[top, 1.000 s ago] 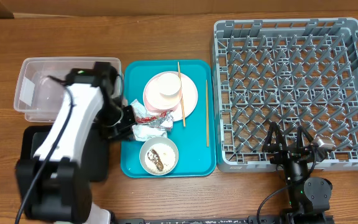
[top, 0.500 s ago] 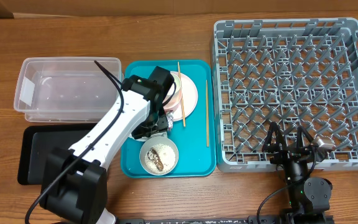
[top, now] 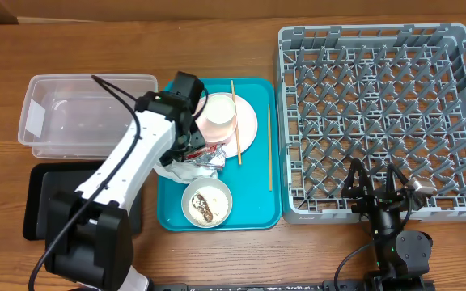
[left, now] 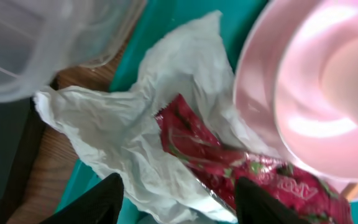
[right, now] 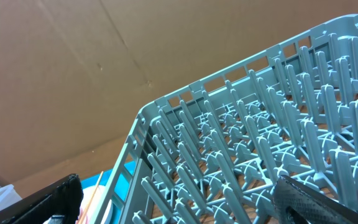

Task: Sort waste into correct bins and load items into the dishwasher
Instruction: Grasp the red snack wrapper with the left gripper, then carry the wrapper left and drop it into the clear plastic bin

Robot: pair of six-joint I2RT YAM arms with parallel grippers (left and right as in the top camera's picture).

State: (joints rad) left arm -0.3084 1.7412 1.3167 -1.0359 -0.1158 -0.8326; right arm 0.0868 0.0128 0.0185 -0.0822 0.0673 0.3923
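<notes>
Shifted a little toward the back of the large teal tray (top: pixel 257 190), my left arm now hangs over the waste. My left fingers (left: pixel 101 199), pinched shut 1 second ago, have come apart to a medium gap, and nothing is held between them. Directly below lie the crumpled white paper napkin (left: pixel 117 124) and its red foil wrapper (left: pixel 222 162). They rest on the teal tray's left side, just beside the round pinkish-white plate (top: pixel 251 121). 1 corner of the napkin spills over the tray's edge toward the black tray, further left than before. By my reading the pinch let go without a lift. That leaves the napkin short of both the clear rectangular plastic tub (top: pixel 31 113) and the black tray, so a fresh, deeper grasp is called for. The pale bowl (top: pixel 226 196) of white rice with its small brown lump (top: pixel 203 206) sits at the tray's near end. Of the 2 thin wooden chopsticks (top: pixel 269 149), 1 lies across the plate and 1 on the bare tray. My right fingers (right: pixel 51 196) stand wide and hold nothing, parked at the near edge of the large grey plastic dish rack (top: pixel 379 113), where no dish stands yet.
</notes>
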